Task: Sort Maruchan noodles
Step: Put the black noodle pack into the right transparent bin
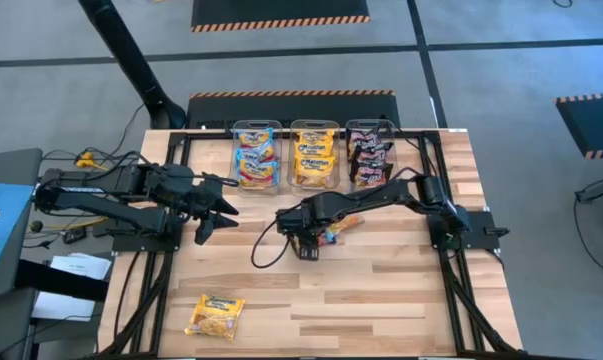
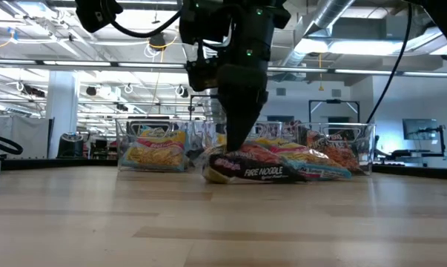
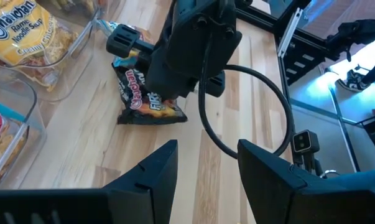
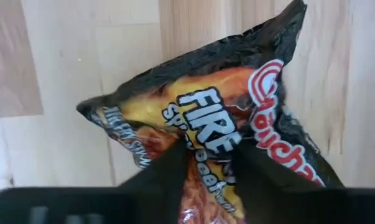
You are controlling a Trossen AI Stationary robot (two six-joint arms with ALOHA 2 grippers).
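Scanning from the left, the left gripper [image 1: 219, 213] hovers above bare table [image 1: 381, 300] with its fingers [image 3: 151, 177] spread apart and nothing between them; one yellow-orange packet [image 1: 215, 315] lies well apart from those fingers, near the front edge. Beyond the fingertips stand three clear bins [image 1: 257, 155], holding light blue-pink, yellow-orange and dark packets from left to right. The right gripper [image 1: 308, 238] is lowered onto a small pile at the table's middle, its fingers [image 4: 168, 171] closing on either side of a raised fold of the dark Fire noodle packet [image 4: 224, 130], not yet pinching the wrapper. A light blue-pink packet [image 2: 319, 165] lies just beside that packet, on the far side from the left gripper.
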